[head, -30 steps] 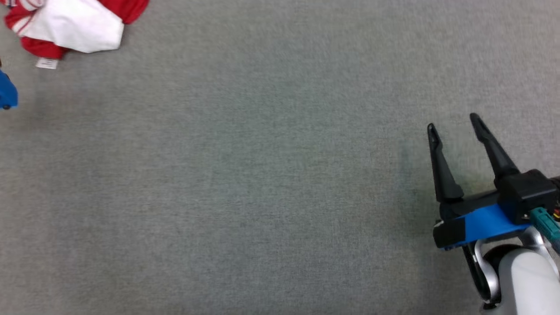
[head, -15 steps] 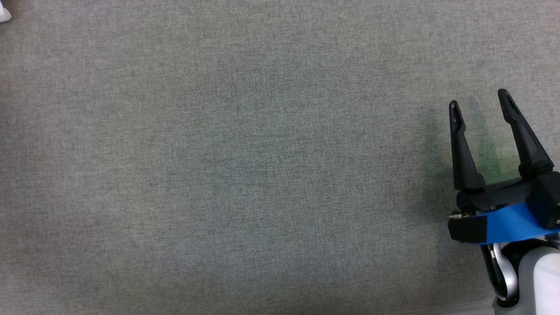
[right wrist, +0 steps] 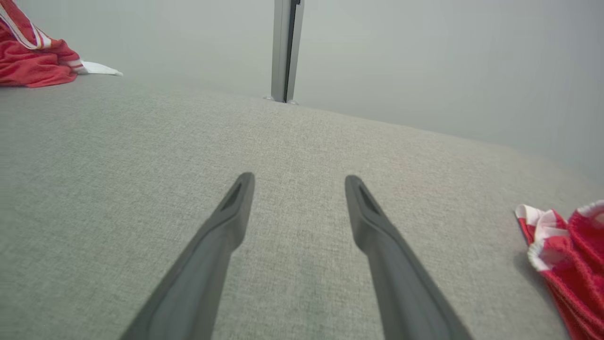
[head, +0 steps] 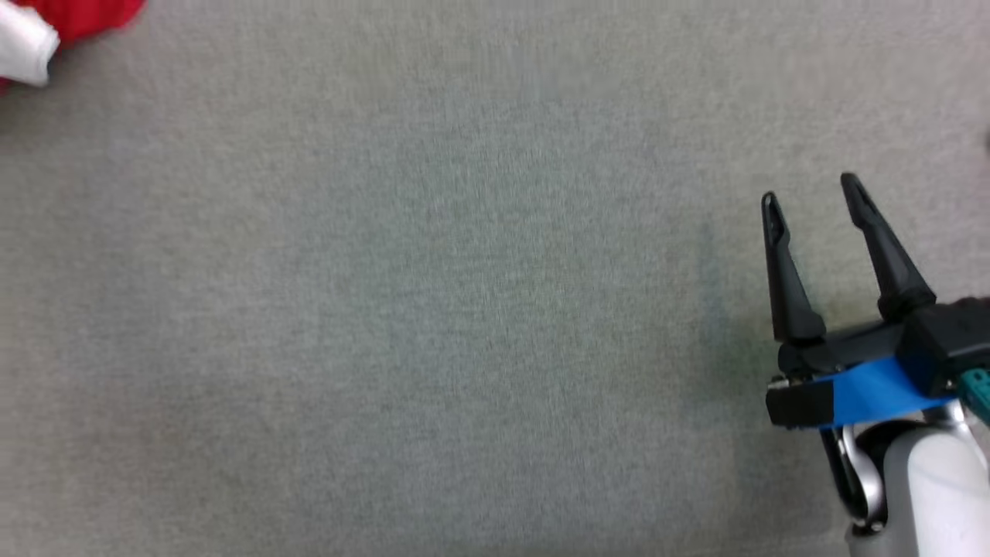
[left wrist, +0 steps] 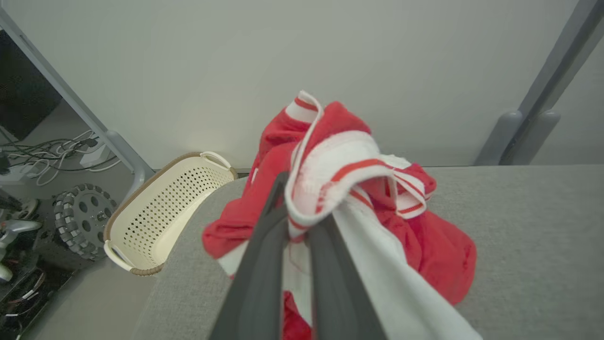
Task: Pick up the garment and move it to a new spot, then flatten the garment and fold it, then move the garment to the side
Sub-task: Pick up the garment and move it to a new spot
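Head view: the garment (head: 73,17) lay at the counter's (head: 464,309) far left corner, and the right hand (head: 810,192) hung released. Left wrist view: the left hand (left wrist: 299,212) had just clenched on the garment's striped trim, so lifting could begin. Right wrist view: the right hand's fingers (right wrist: 226,217) were spread and empty.

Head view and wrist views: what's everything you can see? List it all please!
surface: one, grey fabric, under both garments
garment: one, red and white, bunched on the surface
second garment: one, red and white, on the surface, right wrist view's right edge
basket: one, cream, on floor beside surface
wheel: one, grey, on floor near basket
post: one, grey, behind surface
left gripper: one, dark, shut on garment
right gripper: one, dark, open over bare surface
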